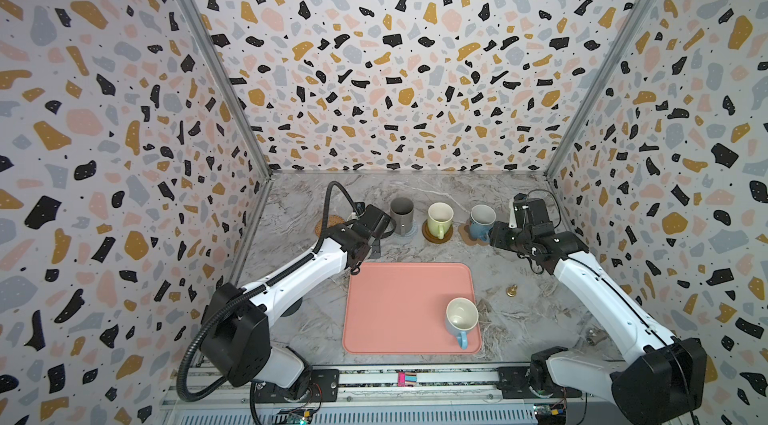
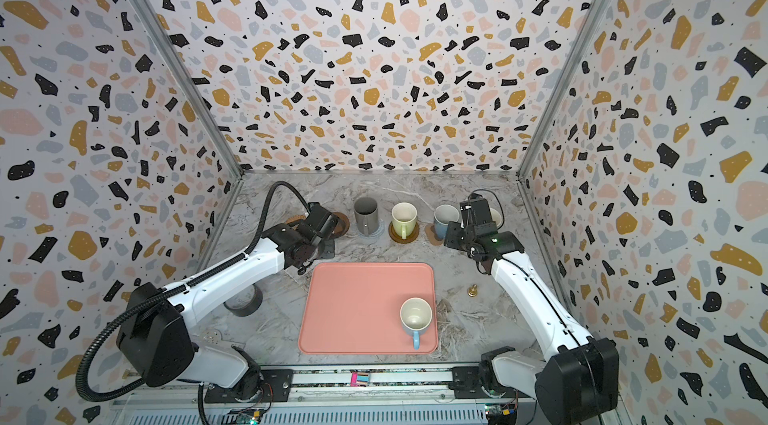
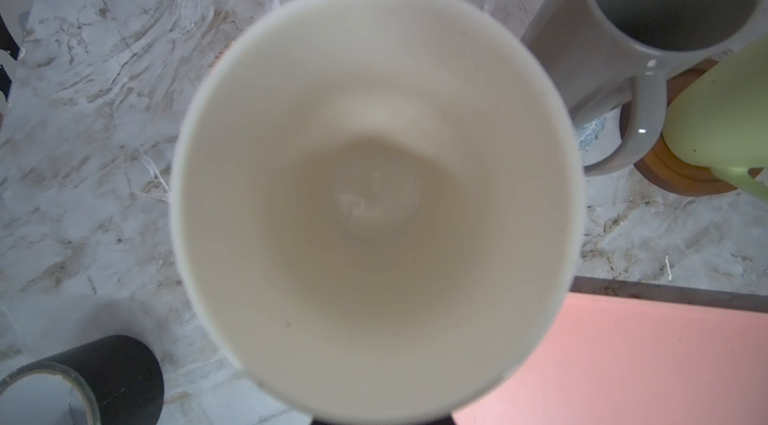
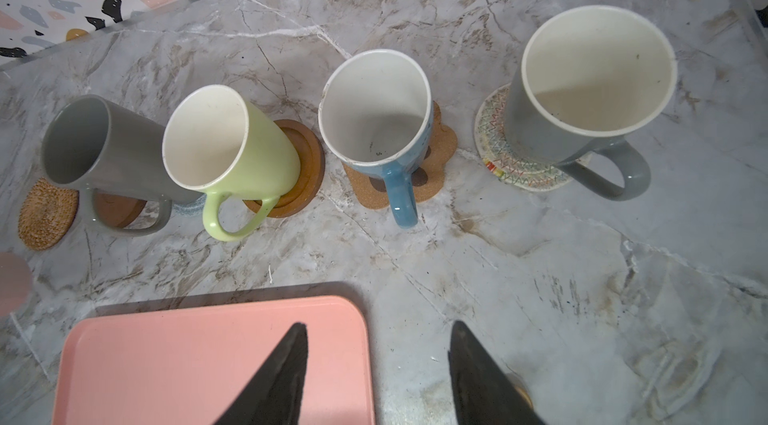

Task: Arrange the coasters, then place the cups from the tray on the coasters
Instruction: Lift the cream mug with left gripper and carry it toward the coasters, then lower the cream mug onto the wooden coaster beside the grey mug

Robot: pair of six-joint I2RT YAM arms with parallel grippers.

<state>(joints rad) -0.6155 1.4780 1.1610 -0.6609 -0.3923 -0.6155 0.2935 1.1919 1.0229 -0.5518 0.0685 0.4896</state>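
Note:
My left gripper (image 1: 370, 246) is shut on a cup whose cream inside (image 3: 374, 194) fills the left wrist view. It hangs left of the dark grey cup (image 1: 402, 215), just beyond the salmon tray (image 1: 395, 298). In the top views the arm hides this cup. Along the back stand the dark grey cup, a light green cup (image 1: 439, 219) on a wooden coaster (image 4: 307, 165), a blue cup (image 1: 482, 221) on the paw coaster (image 4: 440, 161), and a light grey cup (image 4: 582, 90) on a cream woven coaster (image 4: 498, 144). A tan woven coaster (image 1: 328, 224) and a wooden coaster (image 2: 343, 223) are bare. Another blue cup (image 1: 461, 319) stands on the tray. My right gripper (image 4: 378, 329) is open and holds nothing, by the tray's far right corner.
A black tape roll (image 2: 245, 302) sits left of the tray under my left arm. A small brass object (image 1: 511, 290) lies right of the tray, and a small metal piece (image 1: 594, 335) lies nearer my right arm's base. Patterned walls close in three sides.

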